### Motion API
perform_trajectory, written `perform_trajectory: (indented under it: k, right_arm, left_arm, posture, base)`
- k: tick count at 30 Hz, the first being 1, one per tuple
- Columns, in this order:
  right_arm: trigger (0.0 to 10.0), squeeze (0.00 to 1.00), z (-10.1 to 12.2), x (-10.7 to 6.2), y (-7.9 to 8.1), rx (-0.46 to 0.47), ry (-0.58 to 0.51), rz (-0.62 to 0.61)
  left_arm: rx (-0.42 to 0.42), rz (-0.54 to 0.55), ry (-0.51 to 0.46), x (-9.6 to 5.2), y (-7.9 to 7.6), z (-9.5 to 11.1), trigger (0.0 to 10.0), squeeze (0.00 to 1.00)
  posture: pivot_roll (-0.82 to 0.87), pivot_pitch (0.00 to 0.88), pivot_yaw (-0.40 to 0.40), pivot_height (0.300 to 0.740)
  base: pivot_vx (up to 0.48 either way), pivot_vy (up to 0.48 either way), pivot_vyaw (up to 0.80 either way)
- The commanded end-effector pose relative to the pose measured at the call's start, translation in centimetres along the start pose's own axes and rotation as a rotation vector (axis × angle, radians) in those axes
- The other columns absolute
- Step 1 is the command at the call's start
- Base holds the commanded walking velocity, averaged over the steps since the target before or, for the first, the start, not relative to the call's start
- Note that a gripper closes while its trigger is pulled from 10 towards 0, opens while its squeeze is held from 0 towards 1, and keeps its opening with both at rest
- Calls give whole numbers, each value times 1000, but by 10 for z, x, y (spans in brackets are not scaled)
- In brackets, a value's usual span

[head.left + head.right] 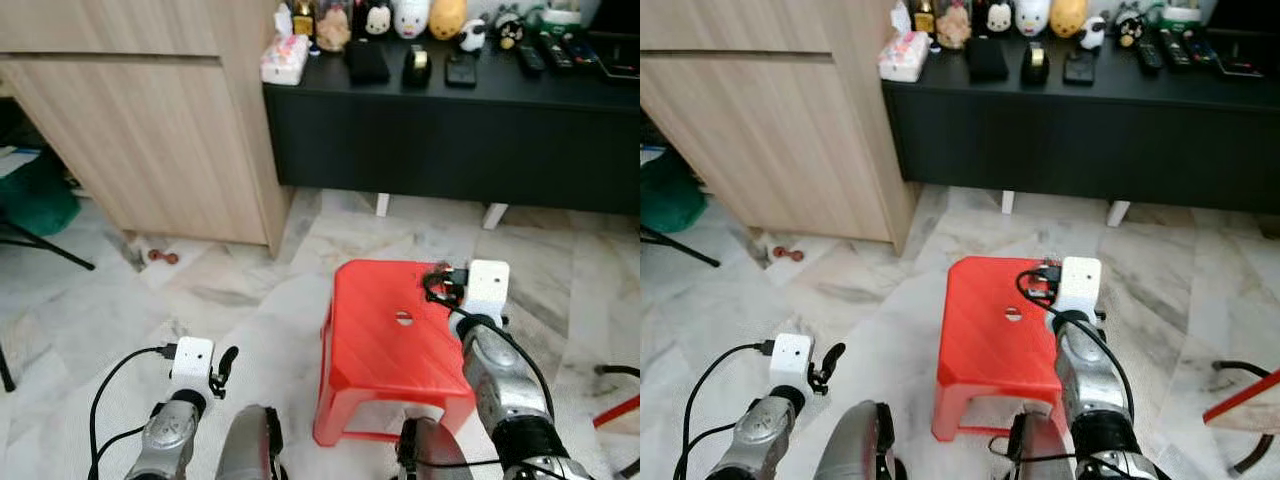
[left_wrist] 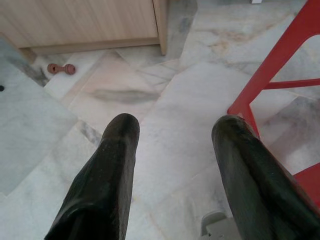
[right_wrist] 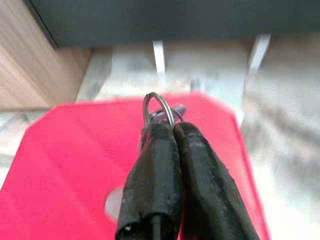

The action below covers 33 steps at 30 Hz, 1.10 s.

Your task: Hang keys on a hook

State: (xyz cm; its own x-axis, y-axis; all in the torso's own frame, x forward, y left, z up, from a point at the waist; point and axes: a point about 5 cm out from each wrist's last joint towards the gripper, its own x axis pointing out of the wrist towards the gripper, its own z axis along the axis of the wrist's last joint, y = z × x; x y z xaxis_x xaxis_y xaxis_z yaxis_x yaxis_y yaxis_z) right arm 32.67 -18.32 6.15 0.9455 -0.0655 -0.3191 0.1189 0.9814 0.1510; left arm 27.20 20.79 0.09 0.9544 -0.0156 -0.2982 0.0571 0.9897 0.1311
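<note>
The right gripper (image 3: 167,131) pinches the keys (image 3: 161,111) by their ring over the red stool (image 1: 385,345) (at 4 o'clock). The left gripper (image 2: 170,135), fingers wide, hangs at 8 o'clock above the floor (image 1: 250,290).

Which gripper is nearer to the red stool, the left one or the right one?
The right. The right gripper is above the red stool, its fingers shut on a key ring. The left gripper hangs open over the marble floor, beside the stool's leg.
</note>
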Motion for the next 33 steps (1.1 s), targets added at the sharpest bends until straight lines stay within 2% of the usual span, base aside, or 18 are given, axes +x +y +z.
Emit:
perform_trajectory:
  k: [1, 2, 3, 4, 5, 6, 7, 8, 9, 11, 12, 13, 14, 16, 18, 24, 33]
  right_arm:
    - [10000, 0, -1, -1, -2, 14, -4, -17]
    - [10000, 0, 14, -4, -9, -252, -153, -85]
    - [10000, 0, 19, -6, -7, -352, -209, -86]
    - [10000, 0, 21, -6, -6, -405, -236, -82]
    - [10000, 0, 24, -7, -5, -363, -245, -84]
    - [10000, 0, 25, -6, -5, -233, -236, -89]
    - [10000, 0, 25, -6, -5, -233, -236, -89]
    - [10000, 0, 27, -6, -6, 80, -228, -114]
    - [10000, 0, 28, -6, -7, 177, -229, -128]
    - [10000, 0, 35, -8, -8, 66, -279, -153]
    - [10000, 0, 38, -10, -6, -48, -314, -156]
    - [10000, 0, 41, -12, -5, -102, -344, -160]
    - [10000, 0, 42, -14, -5, -109, -362, -173]
    - [10000, 0, 42, -18, -6, -116, -398, -182]
    - [10000, 0, 37, -18, -3, -35, -387, -133]
    - [10000, 0, 34, -19, -1, -46, -392, -127]
    - [10000, 0, 35, -18, 4, 23, -390, -90]
  left_arm:
    - [11, -7, 33, -2, 0, -6, 10000, 0]
    - [14, -6, 32, -2, 0, -5, 10000, 0]
    - [15, -6, 32, -2, 0, -5, 10000, 0]
    - [16, -5, 33, -2, 0, -5, 10000, 0]
    - [17, -7, 34, -2, 0, -5, 10000, 0]
    - [18, -9, 35, -1, 0, -5, 10000, 0]
    - [18, -9, 35, -1, 0, -5, 10000, 0]
    - [19, -10, 36, -1, -1, -5, 10000, 0]
    - [20, -10, 36, -1, -1, -5, 10000, 0]
    - [23, -11, 35, -1, 0, -5, 10000, 0]
    - [23, -10, 35, -1, 0, -5, 10000, 0]
    - [23, -9, 34, -1, -1, -5, 10000, 0]
    - [23, -10, 34, -1, -1, -5, 10000, 0]
    - [25, -12, 34, -1, -2, -5, 10000, 0]
    - [27, -14, 41, -2, -3, -7, 10000, 0]
    - [26, -16, 46, -2, -4, -8, 10000, 0]
    - [26, -21, 37, -1, -6, -6, 10000, 0]
  posture:
    - [55, 79, 24, 605]
    - [52, 77, 24, 605]
    - [50, 74, 27, 605]
    - [50, 74, 27, 605]
    - [52, 69, 28, 605]
    - [54, 67, 29, 605]
    - [54, 67, 29, 605]
    - [55, 64, 27, 605]
    - [55, 64, 27, 605]
    - [55, 63, 26, 605]
    - [55, 63, 27, 605]
    - [56, 64, 27, 605]
    - [56, 64, 27, 605]
    - [55, 66, 29, 605]
    - [54, 69, 29, 605]
    - [53, 80, 28, 605]
    - [49, 91, 28, 605]
  base:
    - [0, 0, 0]
    - [0, 0, 0]
    - [0, 0, 0]
    - [0, 0, 0]
    - [0, 0, 0]
    - [0, 0, 0]
    - [0, 0, 0]
    - [0, 0, 0]
    - [0, 0, 0]
    - [0, 0, 0]
    - [0, 0, 0]
    - [0, 0, 0]
    - [0, 0, 0]
    - [0, 0, 0]
    - [0, 0, 0]
    - [0, 0, 0]
    - [-27, 0, 0]
